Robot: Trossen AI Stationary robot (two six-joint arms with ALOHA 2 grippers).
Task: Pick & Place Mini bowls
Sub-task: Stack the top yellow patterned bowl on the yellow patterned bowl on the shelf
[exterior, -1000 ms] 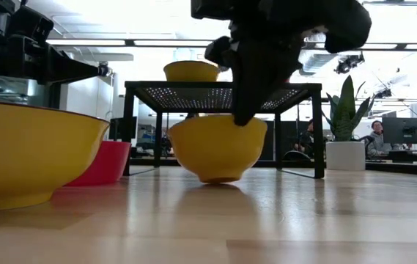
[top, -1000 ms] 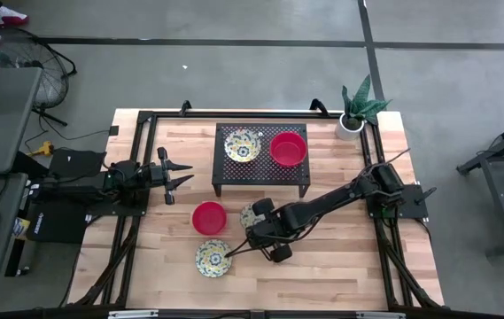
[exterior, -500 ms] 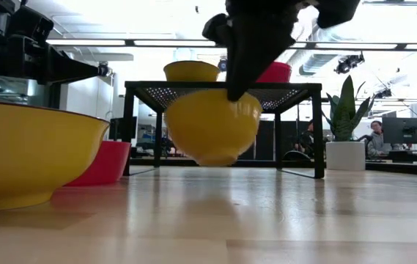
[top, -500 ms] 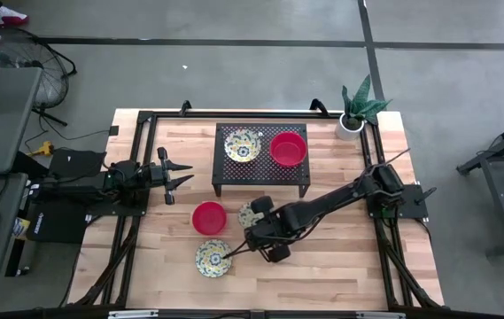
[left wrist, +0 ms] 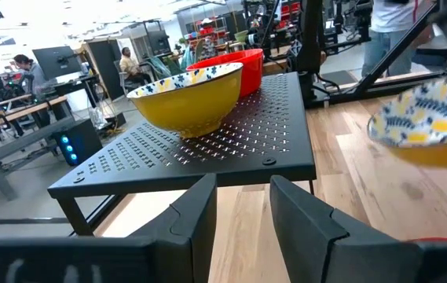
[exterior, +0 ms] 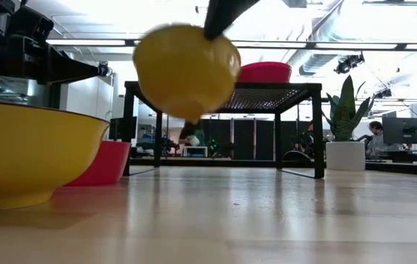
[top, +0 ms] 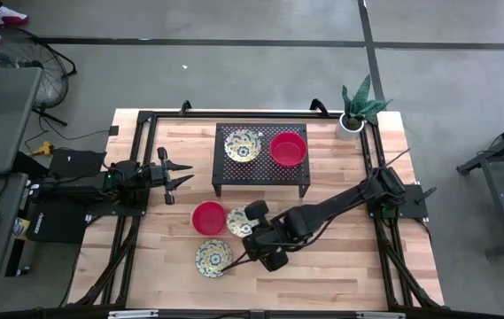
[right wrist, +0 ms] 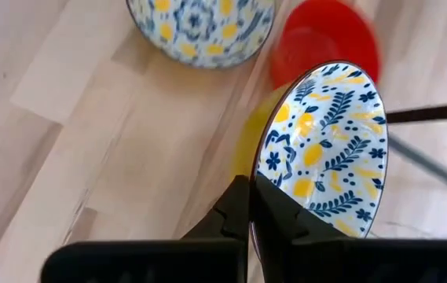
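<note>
My right gripper [right wrist: 250,182] is shut on a floral mini bowl [right wrist: 325,149], yellow outside, in the air over the table's middle [top: 240,221]. Below it a red bowl [top: 208,218] and a second floral bowl [top: 213,258] stand on their bases on the wood. Another floral bowl [top: 242,146] and another red bowl [top: 288,149] sit on the black perforated rack [top: 260,182]. My left gripper [top: 179,177] waits open at the table's left, level with the rack. My right gripper pinches the floral bowl by its rim [right wrist: 262,161], one finger [right wrist: 235,208] outside the wall and one [right wrist: 274,208] inside. The bowl is lifted clear of the table and tipped, hanging from the finger [exterior: 221,13] at its upper edge.
A white plant pot [top: 350,124] stands at the far right corner. The rack's legs and top lie just beyond the held bowl. Bare wood stretches along the near edge and to the right of the bowls. People sit at desks in the room behind.
My right gripper has risen with the floral bowl and carried it toward the table's left. The bowl stood on the wood a second ago; now it is lifted clear to about rack-top height and tipped. The other bowls have kept still.
</note>
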